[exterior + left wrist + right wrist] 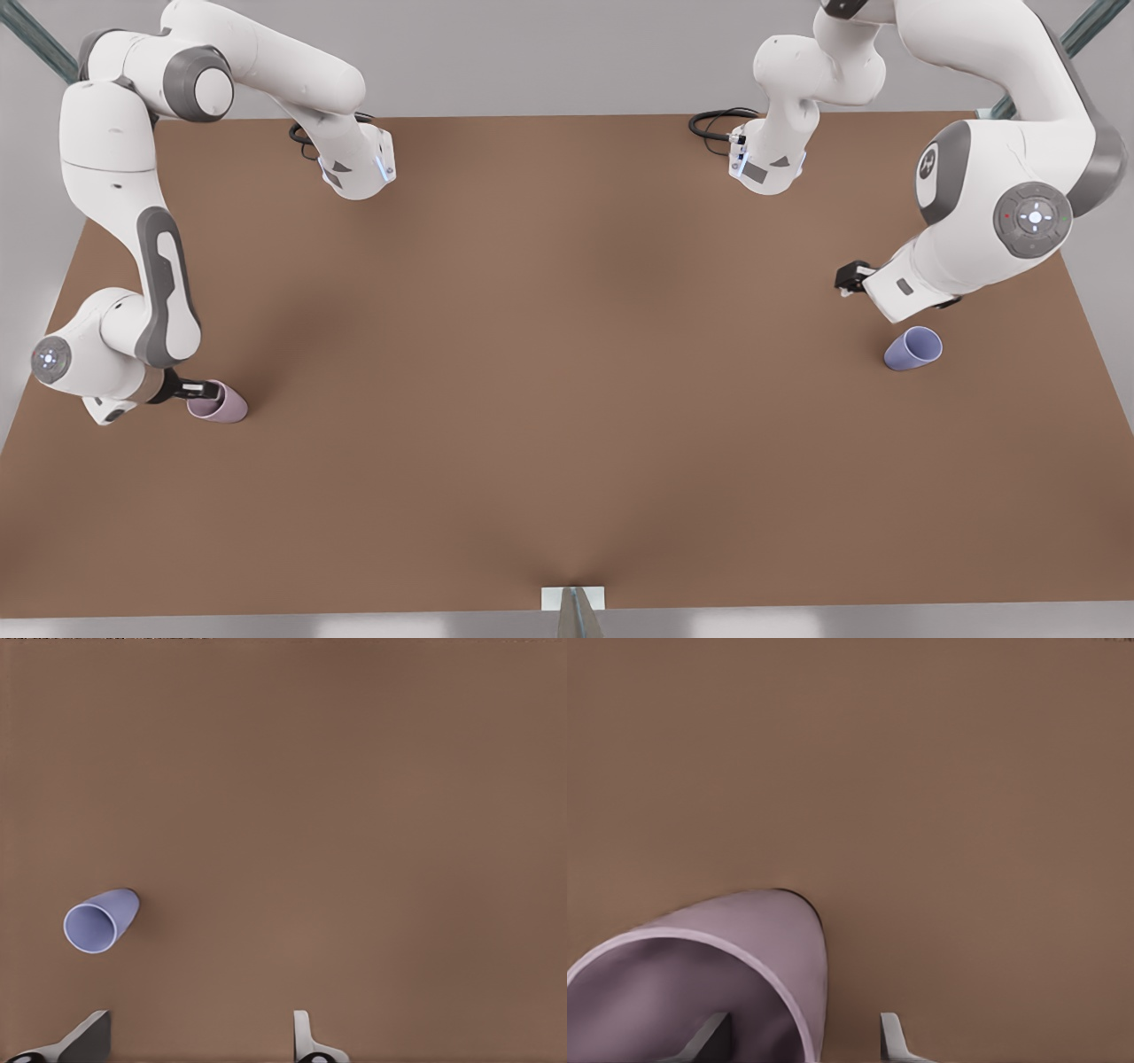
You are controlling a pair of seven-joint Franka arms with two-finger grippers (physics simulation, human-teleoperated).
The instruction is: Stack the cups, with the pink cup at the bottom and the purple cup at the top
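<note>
A wide, plain brown tabletop (567,372) spans the front view, carrying two white Franka arms whose bases sit at its far edge.

The arm at the front view's left folds down in a tall elbow and ends low at the frame's lower left. It carries the right end effector (202,392), matched by the right wrist view. One dark finger (709,1038) sits inside the mouth of the pink cup (220,403) and the pale finger (893,1036) outside its wall — the fingers straddle the rim, spread, with a gap showing between the outer finger and the wall, so nothing is clamped.

The arm at the front view's right bends over the frame's right side, its wrist pointing toward the front view's left. The left end effector (849,278) hangs above and beside the purple cup (913,348), apart from it; in the left wrist view its two fingertips (306,1036) stand wide apart over bare tabletop, holding nothing.

The small, pale mauve-pink, tapered, handleless cup appears upright at the front view's lower left, its mouth toward the end effector.

The small, periwinkle blue-purple, tapered cup (100,920) also looks upright at the front view's right, mouth up — well apart from the pink one.
</note>
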